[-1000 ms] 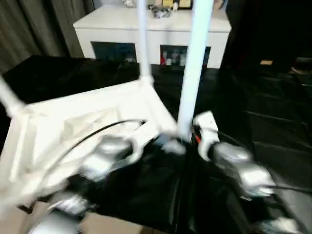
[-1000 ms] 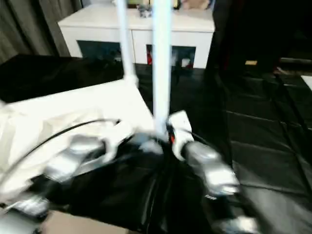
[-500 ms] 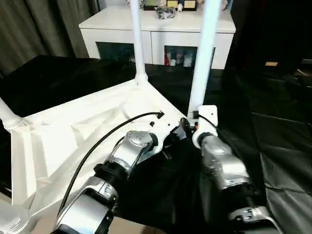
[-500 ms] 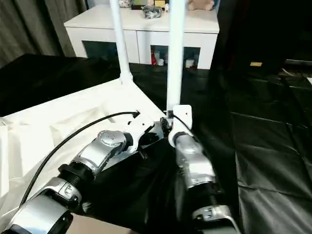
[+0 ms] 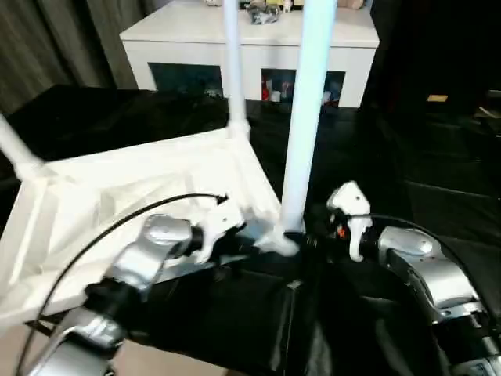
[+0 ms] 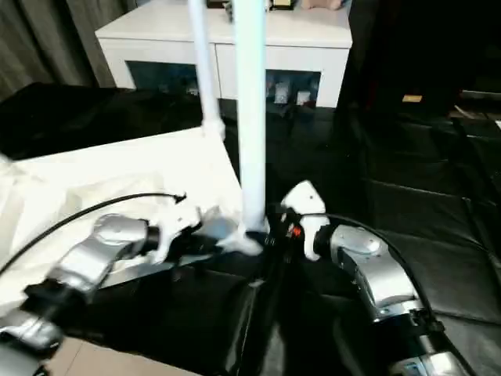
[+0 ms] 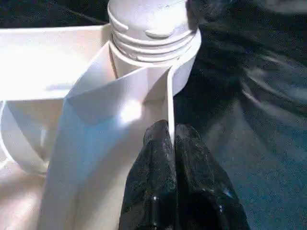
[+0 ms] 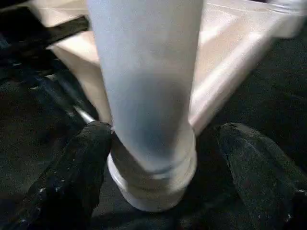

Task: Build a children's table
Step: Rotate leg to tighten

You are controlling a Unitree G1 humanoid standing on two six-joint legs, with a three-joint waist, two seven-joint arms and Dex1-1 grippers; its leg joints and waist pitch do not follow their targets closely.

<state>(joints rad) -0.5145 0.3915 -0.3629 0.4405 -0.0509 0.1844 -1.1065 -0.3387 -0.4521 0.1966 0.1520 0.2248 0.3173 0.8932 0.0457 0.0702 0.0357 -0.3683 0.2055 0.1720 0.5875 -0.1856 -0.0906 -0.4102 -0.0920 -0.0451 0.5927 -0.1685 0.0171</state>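
Standing upside down, children's table (image 5: 149,184) legs point upward.

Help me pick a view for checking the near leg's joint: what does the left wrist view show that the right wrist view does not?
The left wrist view alone shows the left gripper shut on a thin rib of the tabletop, just below the ridged base of the socket. The right wrist view alone shows the right gripper open, its fingers standing apart on either side of the leg, one at least clear of it. Both show that near corner, where the leg meets the socket, over the black cover.
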